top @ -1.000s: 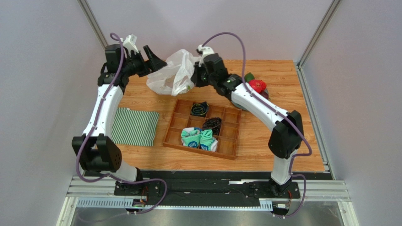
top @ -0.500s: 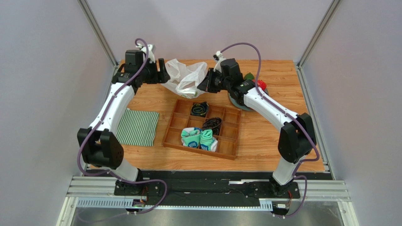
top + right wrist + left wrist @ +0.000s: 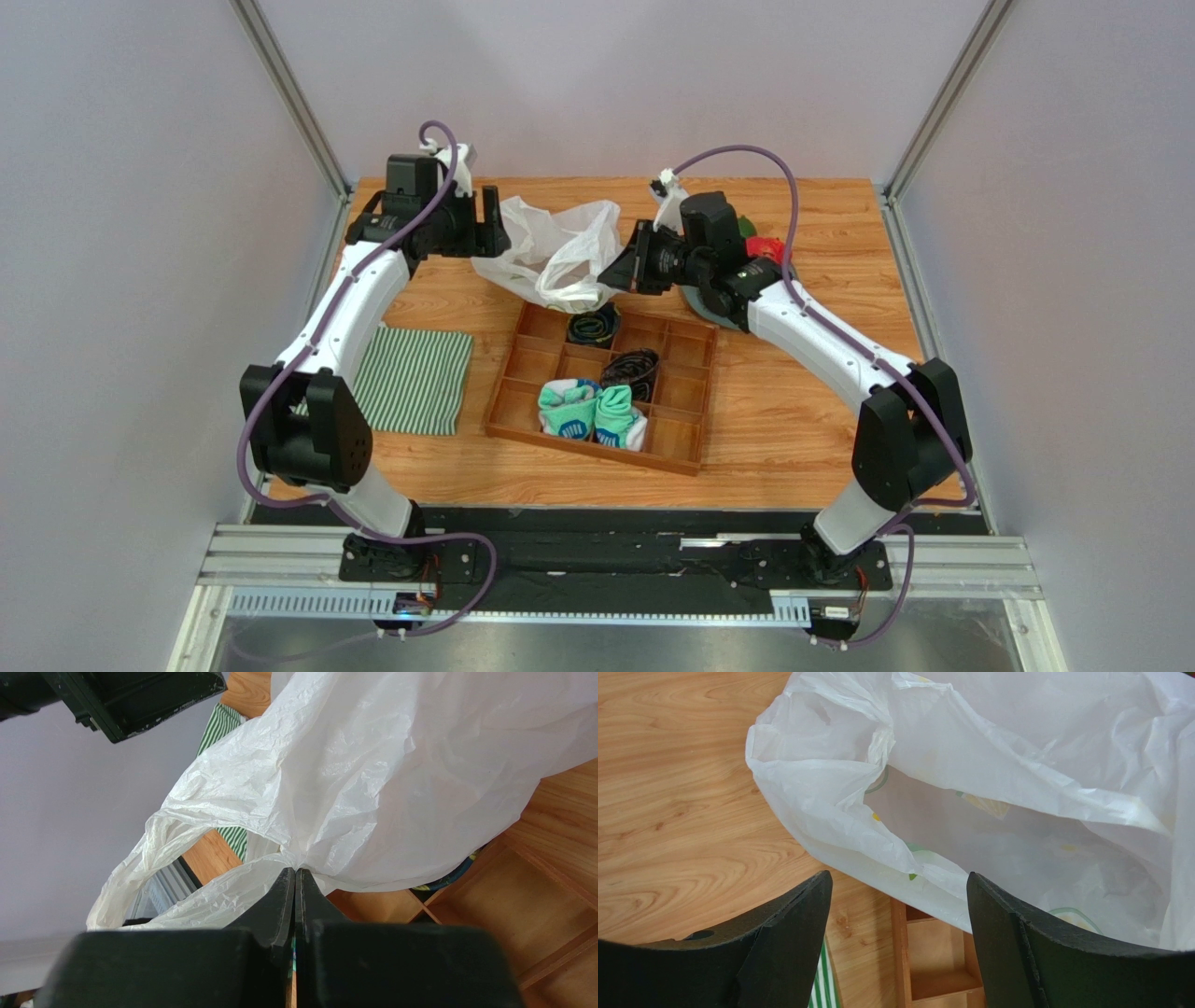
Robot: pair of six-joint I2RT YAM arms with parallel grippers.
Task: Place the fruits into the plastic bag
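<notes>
Right wrist: plastic bag [image 3: 365,777] being pinched by closed right gripper [image 3: 295,873]; left gripper [image 3: 898,883] being held open, empty; fruits [image 3: 765,251] not yet bagged.

Warm wood-grain tabletop [image 3: 786,420] across the middle of the top view. Plain pale lilac-grey walls [image 3: 126,280] on the left, back and right, meeting at slanted aluminium posts [image 3: 288,91] in the upper corners. Black strip [image 3: 631,521] and ribbed aluminium rail [image 3: 617,567] along the bottom. Soft, even lighting, faint shadows on the wood.
</notes>
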